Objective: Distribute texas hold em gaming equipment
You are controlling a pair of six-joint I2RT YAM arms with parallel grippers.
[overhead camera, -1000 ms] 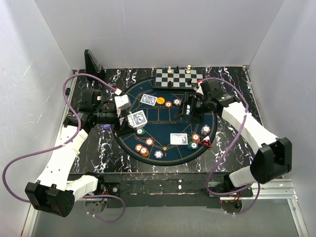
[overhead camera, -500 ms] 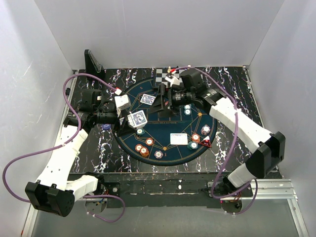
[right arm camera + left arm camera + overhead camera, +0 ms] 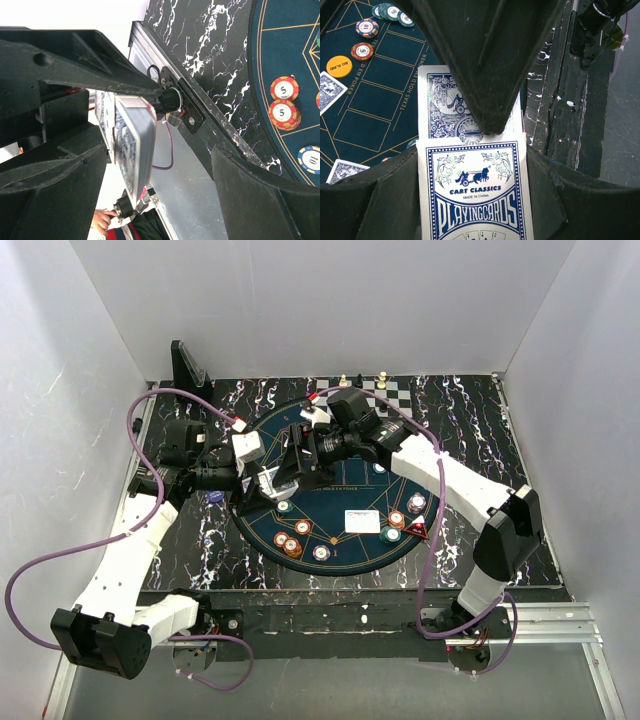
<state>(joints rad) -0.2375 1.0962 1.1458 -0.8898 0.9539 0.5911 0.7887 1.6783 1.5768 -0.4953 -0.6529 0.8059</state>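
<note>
My left gripper (image 3: 262, 483) is shut on a blue-and-white playing-card box (image 3: 475, 195), held above the left rim of the round mat. A blue-backed card (image 3: 445, 107) sticks out of its top. My right gripper (image 3: 288, 464) has reached over to it and stands open. In the right wrist view the box (image 3: 132, 145) sits edge-on between the wide jaws of the right gripper (image 3: 160, 185), close to the left finger (image 3: 55, 190). Poker chips (image 3: 290, 543) (image 3: 283, 111), a face-up card (image 3: 362, 521), a red triangular marker (image 3: 420, 530) and a yellow disc (image 3: 339, 66) lie on the mat.
The round dark-blue mat (image 3: 340, 490) covers the middle of the marbled black table (image 3: 470, 440). A chessboard (image 3: 390, 392) with pieces lies at the back, partly behind the right arm. A black stand (image 3: 188, 365) is at the back left. White walls enclose the table.
The right arm has swung left across the mat, from its right side to the card box in the left gripper, with its jaws opening wider. The left arm has not moved.
</note>
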